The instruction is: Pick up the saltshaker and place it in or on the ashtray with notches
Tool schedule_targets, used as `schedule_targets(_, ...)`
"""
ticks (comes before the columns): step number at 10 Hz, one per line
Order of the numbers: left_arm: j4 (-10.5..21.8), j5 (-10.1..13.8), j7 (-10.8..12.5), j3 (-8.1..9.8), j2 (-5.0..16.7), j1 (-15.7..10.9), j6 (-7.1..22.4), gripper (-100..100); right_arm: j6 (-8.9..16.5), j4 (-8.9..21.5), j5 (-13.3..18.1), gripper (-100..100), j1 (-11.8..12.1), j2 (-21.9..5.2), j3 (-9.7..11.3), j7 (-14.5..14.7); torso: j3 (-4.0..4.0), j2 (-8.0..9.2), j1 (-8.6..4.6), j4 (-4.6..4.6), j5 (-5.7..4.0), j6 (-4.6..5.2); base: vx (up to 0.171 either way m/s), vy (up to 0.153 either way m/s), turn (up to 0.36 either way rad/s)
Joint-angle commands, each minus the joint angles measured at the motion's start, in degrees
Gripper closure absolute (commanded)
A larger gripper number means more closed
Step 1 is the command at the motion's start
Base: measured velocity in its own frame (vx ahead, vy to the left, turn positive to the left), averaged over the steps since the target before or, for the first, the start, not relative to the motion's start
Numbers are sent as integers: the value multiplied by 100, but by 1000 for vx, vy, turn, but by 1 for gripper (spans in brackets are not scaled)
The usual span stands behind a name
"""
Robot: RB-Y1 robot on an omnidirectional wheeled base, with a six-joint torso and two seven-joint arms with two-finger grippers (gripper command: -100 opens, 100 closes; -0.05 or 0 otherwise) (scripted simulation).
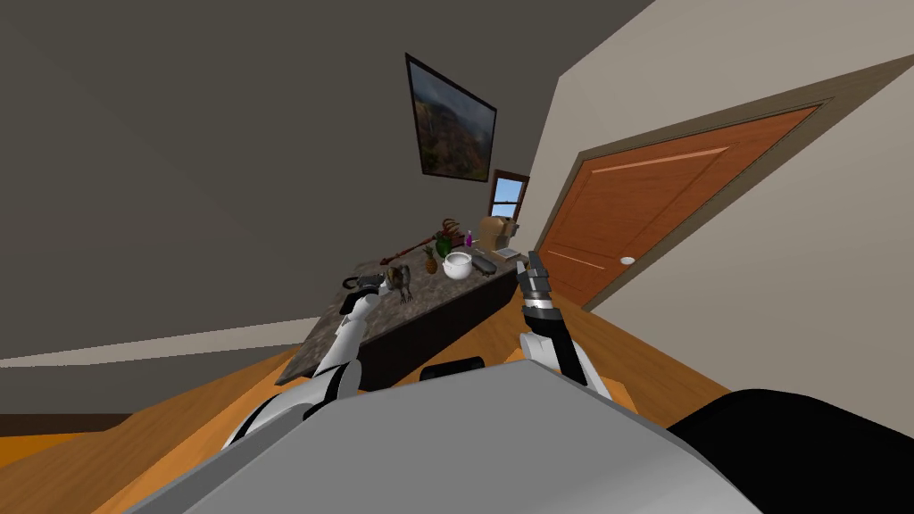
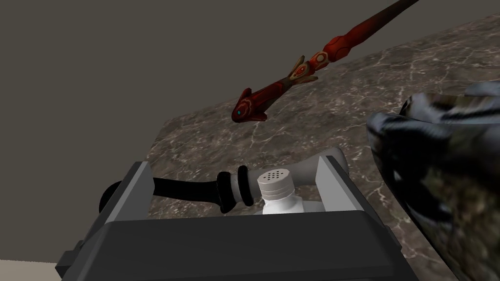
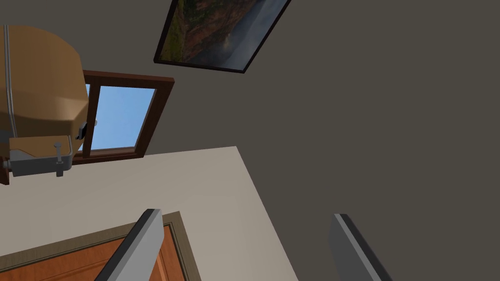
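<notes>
The saltshaker (image 2: pixel 277 188), white with a grey perforated cap, stands on the marbled tabletop (image 2: pixel 342 97) right in front of my left gripper's body. My left gripper (image 2: pixel 237 168) is open, with one finger on each side of the shaker and neither touching it. A black and grey handle (image 2: pixel 229 188) lies across the table just behind the shaker. Close beside the gripper sits a dark, mottled animal figure, seen in the head view (image 1: pixel 399 278) next to my left gripper (image 1: pixel 368 284). My right gripper (image 1: pixel 534 268) is raised near the table's end, its fingers (image 3: pixel 146 239) open and holding nothing.
A red, fish-headed staff (image 2: pixel 273 92) lies across the table beyond the shaker. Farther along the table (image 1: pixel 419 299) stand a pineapple (image 1: pixel 430 261), a white pot (image 1: pixel 458 265) and a tan machine (image 1: pixel 497 234). An orange door (image 1: pixel 660 205) is to the right.
</notes>
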Motion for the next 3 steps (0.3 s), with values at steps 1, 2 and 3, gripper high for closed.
schedule_targets(1, 0, 0, 0, 0, 0, 0, 0, 0, 0, 0, 0, 0, 0, 0, 0, 0, 0, 0, 0, 0, 0, 0, 0, 0, 0)
schedule_targets(2, 0, 0, 0, 0, 0, 0, 0, 0, 0, 0, 0, 0, 0, 0, 0, 0, 0, 0, 0, 0, 0, 0, 0, 0, 0)
schedule_targets(3, 0, 0, 0, 0, 0, 0, 0, 0, 0, 0, 0, 0, 0, 0, 0, 0, 0, 0, 1, 0, 0, 0, 0, 0, 0)
